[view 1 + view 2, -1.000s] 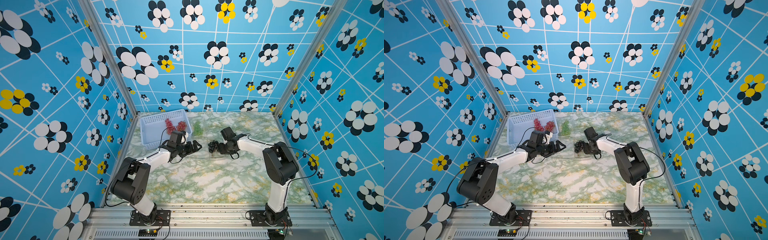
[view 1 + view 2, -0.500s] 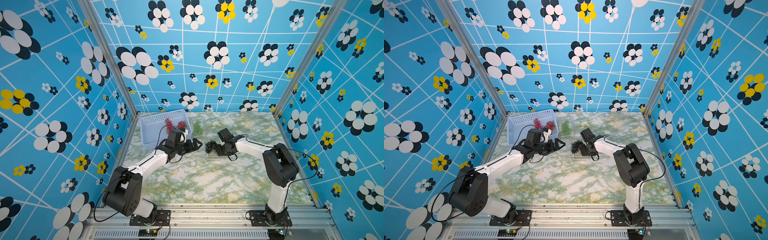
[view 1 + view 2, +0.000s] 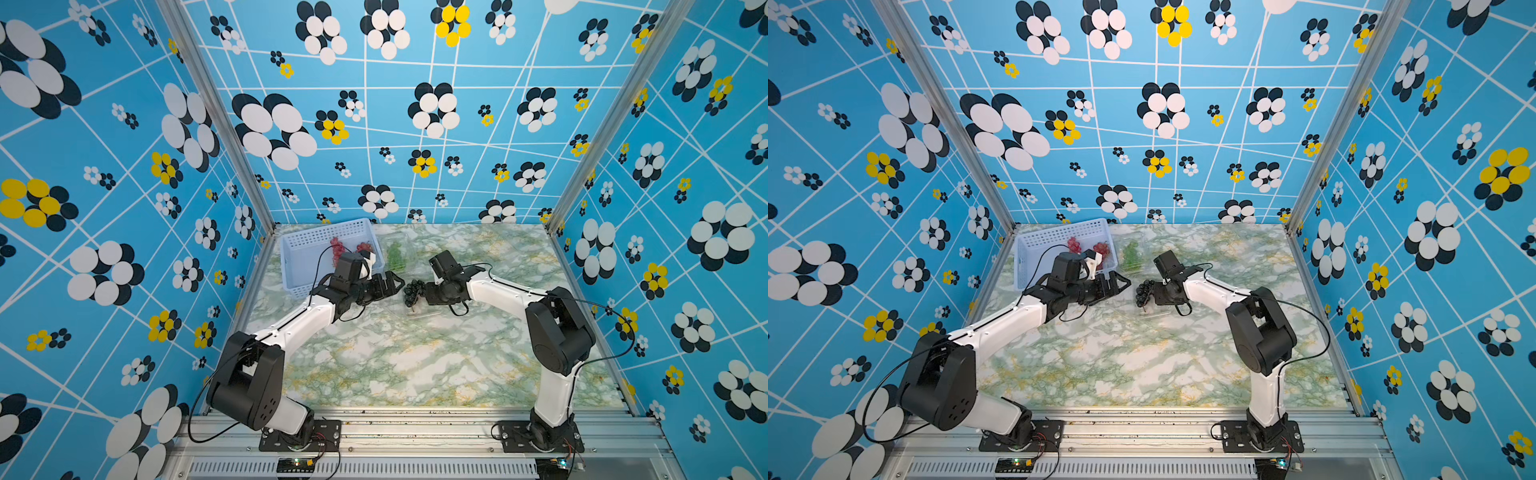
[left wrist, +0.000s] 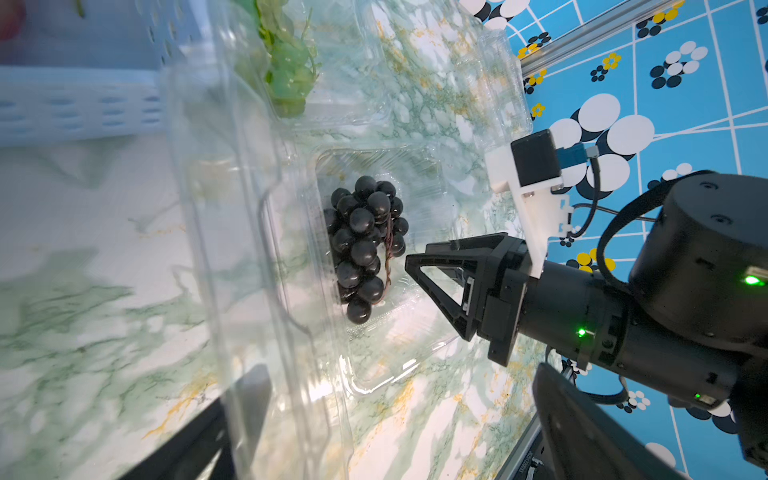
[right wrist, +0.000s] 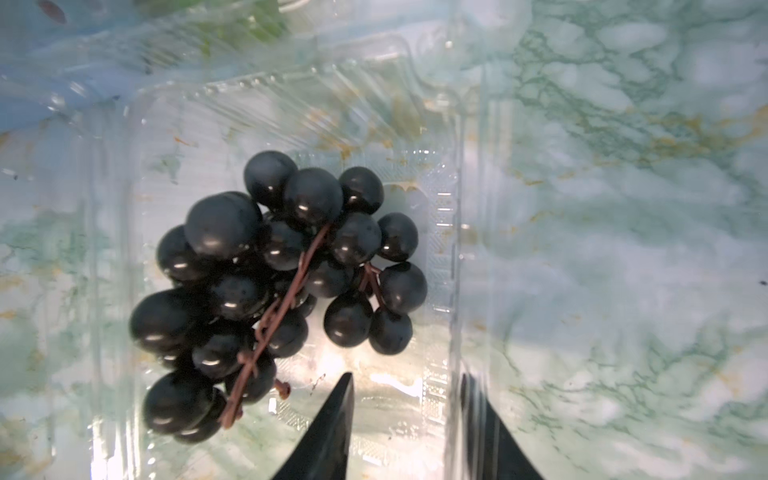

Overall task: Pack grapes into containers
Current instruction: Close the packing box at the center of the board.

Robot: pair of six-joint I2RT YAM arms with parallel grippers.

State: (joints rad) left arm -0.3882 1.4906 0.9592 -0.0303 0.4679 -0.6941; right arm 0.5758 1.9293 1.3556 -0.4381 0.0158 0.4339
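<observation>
Straddling one side wall of the clear container (image 5: 457, 249) with the right gripper (image 5: 407, 380), jaws partly apart and clamping nothing, one finger inside just beside the dark grapes (image 5: 270, 291) lying on its floor, the other outside. Reaching at the container's opposite side with the left gripper (image 3: 392, 286), jaws spread wide and empty, the container's raised lid (image 4: 232, 249) standing between it and the bunch. Sitting just beyond the container, green grapes (image 3: 395, 255) in a second clear box (image 3: 409, 249), and beside that a pale blue basket (image 3: 299, 249) holding two red bunches (image 3: 337, 247).
</observation>
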